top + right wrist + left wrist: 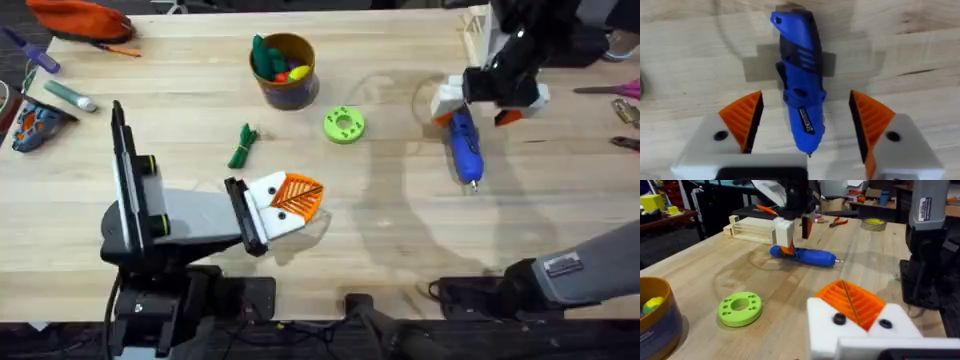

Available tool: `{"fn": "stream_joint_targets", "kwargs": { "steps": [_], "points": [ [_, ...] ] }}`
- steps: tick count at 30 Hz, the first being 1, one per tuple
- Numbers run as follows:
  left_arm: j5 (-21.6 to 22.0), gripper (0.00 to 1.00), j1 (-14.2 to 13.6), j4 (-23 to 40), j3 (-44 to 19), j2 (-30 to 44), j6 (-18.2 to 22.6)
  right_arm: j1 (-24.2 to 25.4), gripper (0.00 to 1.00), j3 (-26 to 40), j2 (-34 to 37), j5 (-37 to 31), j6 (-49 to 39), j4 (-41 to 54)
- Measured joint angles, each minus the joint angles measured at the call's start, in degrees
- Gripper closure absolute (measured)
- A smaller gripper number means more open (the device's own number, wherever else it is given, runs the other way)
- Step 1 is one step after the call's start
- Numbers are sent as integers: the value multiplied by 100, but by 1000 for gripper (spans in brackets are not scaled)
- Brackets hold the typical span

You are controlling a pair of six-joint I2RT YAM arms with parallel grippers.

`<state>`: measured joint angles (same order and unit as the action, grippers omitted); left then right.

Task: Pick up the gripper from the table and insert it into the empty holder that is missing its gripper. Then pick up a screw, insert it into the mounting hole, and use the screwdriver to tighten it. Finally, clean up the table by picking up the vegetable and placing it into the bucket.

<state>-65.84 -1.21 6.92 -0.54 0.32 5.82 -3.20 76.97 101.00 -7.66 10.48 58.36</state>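
My right gripper [805, 127] hangs over the screwdriver [464, 145], jaws spread wide w/ 1 pad each side of the blue body, not touching it yet. The screwdriver lies flat on the tabletop toward the far right corner, light tip pointing to the near edge. So I judge I'm at the step of grabbing the driver, not yet tightening.

My left gripper [290, 200] sits low near the near edge, left of centre. Its 2 orange pads look pressed together, nothing pinched between them as far as I can tell.

The vegetable [243, 146] still lies on the tabletop, left of centre, beside nothing much, well apart from the bucket [285, 70], which stands by the far edge w/ toys inside. So cleanup isn't done. A lime ring [344, 124] lies between bucket and screwdriver; not part of the job.

Can't say re the small orange gripper block, the empty holder or the screw: I can't pick any of them out on the table, so I can't tell whether insert + screw placement are finished. Since I'm going for the driver, my guess is they're done, but that's a guess.

Left, as I judge it: close on driver, tighten the screw, then vegetable into bucket.
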Motion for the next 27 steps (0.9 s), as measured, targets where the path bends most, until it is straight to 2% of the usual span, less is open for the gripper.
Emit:
{"fn": "stream_joint_targets", "kwargs": {
  "steps": [6,27],
  "points": [
    [0,985,0,-2,0,0,-1,0,33,-499,2,0,-82,-468],
    [0,985,0,-2,0,0,-1,0,38,-520,411,7,-289,-740]
  ]
}}
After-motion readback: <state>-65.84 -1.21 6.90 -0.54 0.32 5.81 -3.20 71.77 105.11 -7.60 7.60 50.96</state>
